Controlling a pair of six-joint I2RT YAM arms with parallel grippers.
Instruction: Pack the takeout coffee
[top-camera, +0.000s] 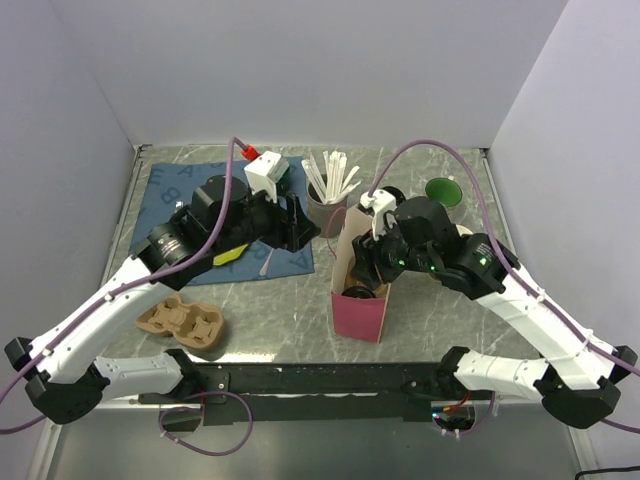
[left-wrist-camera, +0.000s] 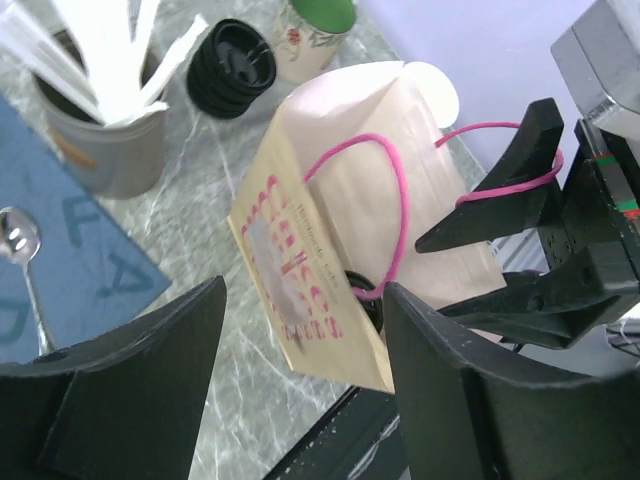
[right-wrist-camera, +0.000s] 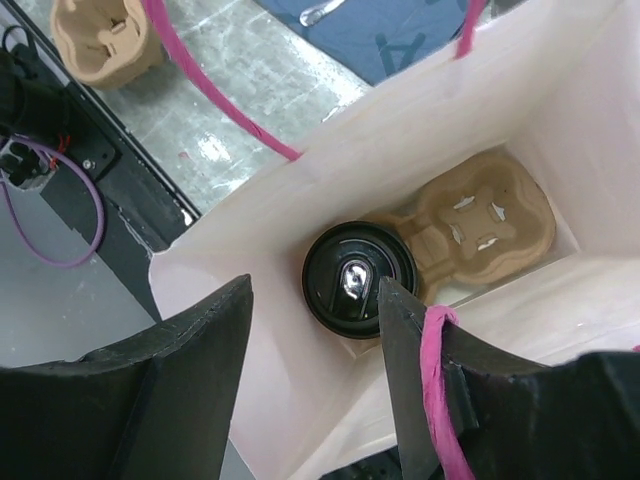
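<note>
While both arms crowd the middle of the grey tabletop (top-camera: 290, 310), the biggest thing on it is the blue mat (top-camera: 170, 190) at the back left. Next in size is the paper bag (top-camera: 360, 315), which stands upright near the centre. The right end effector (right-wrist-camera: 315, 290) hangs over the bag's open mouth with its fingers apart, gripping nothing. The left end effector (left-wrist-camera: 305, 290) waits just beside the bag, its fingers also spread and empty. Down at the bottom of the bag lies a tan cup carrier (right-wrist-camera: 480, 215). The takeout coffee (right-wrist-camera: 358, 285) sits at its near end, black lid up, and I cannot tell whether it is fully seated in a well. A pink handle (right-wrist-camera: 435, 350) lies draped across one right finger, and that is my worry. If that arm rises with the loop caught, I think it would drag or tip the bag and topple the cup. A nudge from the left arm could do the same. As for writing, the mat carries large dark letters, an F and an A among them. The bag's pink print is too blurred to read.
</note>
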